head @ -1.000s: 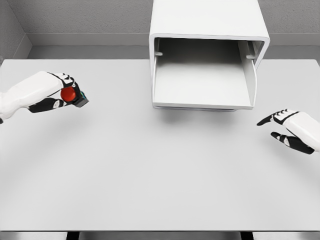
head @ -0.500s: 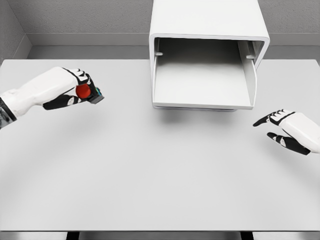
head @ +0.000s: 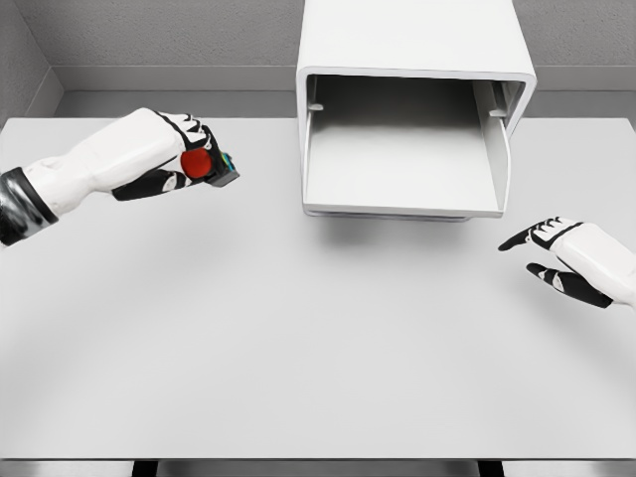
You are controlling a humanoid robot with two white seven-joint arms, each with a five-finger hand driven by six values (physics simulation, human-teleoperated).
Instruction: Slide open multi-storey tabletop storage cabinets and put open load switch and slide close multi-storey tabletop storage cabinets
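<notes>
At the table's (head: 298,338) far edge stands the cabinet (head: 415,40), its drawer (head: 402,164) slid out toward the robot, with nothing inside that shows. Left of it, the left hand (head: 164,154) holds the switch (head: 209,167), a small dark block with a red knob, fingers closed round it and lifted clear of the tabletop. Compared with half a second ago, this hand and the switch have moved right and slightly up, closer to the drawer's left wall but still apart from it; more of the forearm now shows, including its dark wrist band at the picture's left edge. On the right, the right hand (head: 576,260) hovers near the table's right side, below and to the right of the drawer's front corner, fingers loosely spread and holding nothing. It has drifted only a little, up and to the left. Cabinet and drawer sit as they did before.
</notes>
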